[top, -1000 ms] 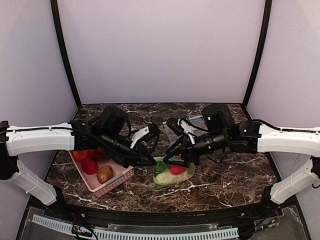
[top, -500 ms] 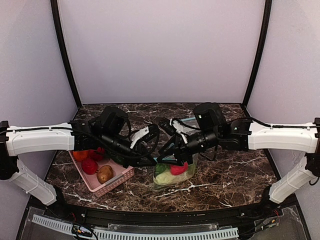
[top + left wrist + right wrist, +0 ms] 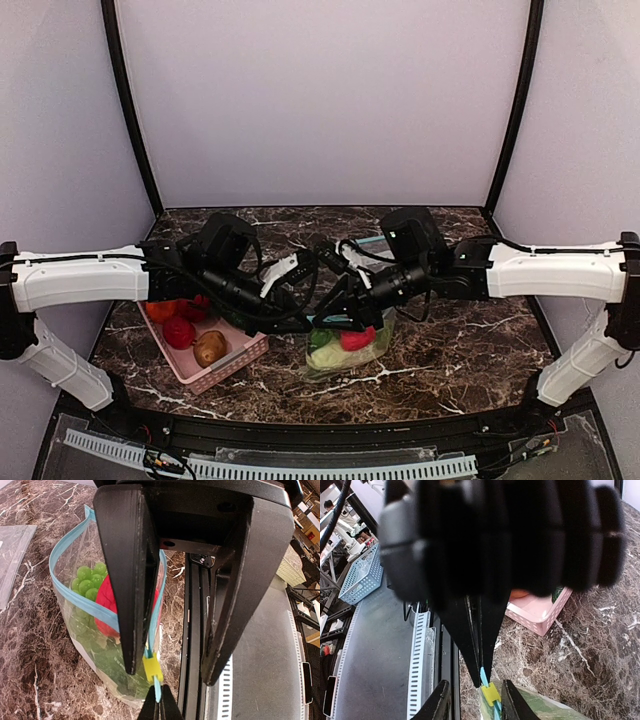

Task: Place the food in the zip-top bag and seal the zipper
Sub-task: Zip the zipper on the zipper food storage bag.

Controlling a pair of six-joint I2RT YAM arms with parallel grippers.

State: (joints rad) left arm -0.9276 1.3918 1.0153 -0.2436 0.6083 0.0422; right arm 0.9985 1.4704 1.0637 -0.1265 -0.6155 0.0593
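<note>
The zip-top bag (image 3: pixel 350 350) sits at the front middle of the dark marble worktop (image 3: pixel 460 350). Its bottom is on the stone and its mouth is lifted up towards the two grippers. Any print on the bag is too small to read.

The teal zipper (image 3: pixel 75 597) runs roughly left to right in the top view. In the left wrist view its two strips bow apart into an open loop and meet at a yellow slider (image 3: pixel 151 669) at one end.

Inside the bag lie a red piece (image 3: pixel 106 602), a cluster of green beads (image 3: pixel 87 582) and leafy green food (image 3: pixel 112 670).

The left gripper (image 3: pixel 156 704) has its jaws fully closed, pinching the zipper's tip just beyond the slider. The right gripper (image 3: pixel 476 705) has its jaws parted and straddles the slider, with a gap still showing on one side.

A pink basket (image 3: pixel 240 357) holding red, orange and brown pieces stands just left of the bag. A second clear bag (image 3: pixel 12 545) lies flat further back. The worktop's near edge and its black rail (image 3: pixel 192 645) are close in front of the bag. Bare marble shows to the bag's right.
</note>
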